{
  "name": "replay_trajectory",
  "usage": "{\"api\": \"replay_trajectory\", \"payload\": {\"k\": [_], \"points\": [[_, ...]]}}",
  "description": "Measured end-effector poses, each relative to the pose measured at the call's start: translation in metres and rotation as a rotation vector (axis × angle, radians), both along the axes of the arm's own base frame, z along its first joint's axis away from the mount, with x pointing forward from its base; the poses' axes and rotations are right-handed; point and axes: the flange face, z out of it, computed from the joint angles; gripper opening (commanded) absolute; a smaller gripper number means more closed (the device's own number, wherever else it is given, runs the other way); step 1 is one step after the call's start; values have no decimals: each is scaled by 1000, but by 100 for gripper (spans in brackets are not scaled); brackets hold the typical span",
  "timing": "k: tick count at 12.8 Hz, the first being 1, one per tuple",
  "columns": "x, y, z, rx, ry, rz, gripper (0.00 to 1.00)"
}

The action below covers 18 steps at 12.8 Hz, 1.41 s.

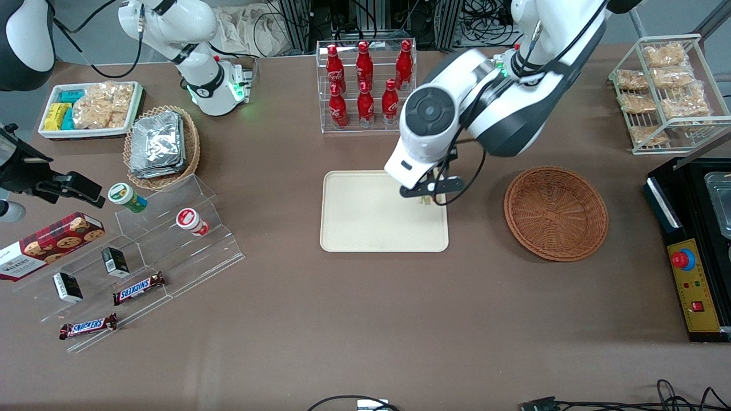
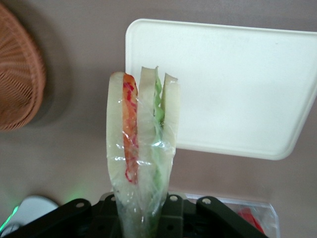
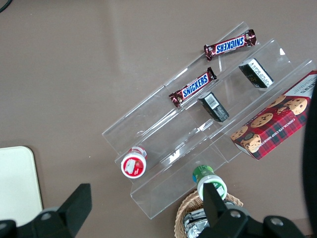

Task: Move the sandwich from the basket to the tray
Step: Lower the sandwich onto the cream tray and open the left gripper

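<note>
My left gripper is shut on the sandwich, a clear-wrapped wedge of pale bread with red and green filling that sticks out from between the jaws. In the front view only a sliver of the sandwich shows under the wrist. It hangs over the edge of the cream tray that faces the basket. In the left wrist view the tray is bare. The reddish-brown wicker basket stands empty beside the tray, toward the working arm's end, and part of the basket shows in the wrist view.
A clear rack of red bottles stands farther from the camera than the tray. A wire rack of snack bags and a black control box are at the working arm's end. A lighter basket of foil packets and an acrylic shelf lie toward the parked arm's end.
</note>
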Motion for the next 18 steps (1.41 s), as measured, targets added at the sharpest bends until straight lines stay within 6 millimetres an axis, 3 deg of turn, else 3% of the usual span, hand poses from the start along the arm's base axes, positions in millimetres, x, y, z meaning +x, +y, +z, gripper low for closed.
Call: {"api": "replay_trajectory", "payload": {"k": [2, 5, 9, 12, 13, 14, 15, 16, 18], "points": [[-14, -5, -57, -5, -24, -35, 0], [-21, 7, -118, -11, -66, -55, 0], [-6, 26, -168, -30, -90, -36, 0], [-2, 28, -193, -34, -101, -30, 1], [-2, 28, -198, -36, -103, -26, 5], [-3, 28, -202, -33, -101, -24, 25], [-3, 28, -204, -31, -99, -21, 78], [-3, 28, -204, -30, -99, -15, 100], [-3, 28, -204, -25, -102, 9, 100]]}}
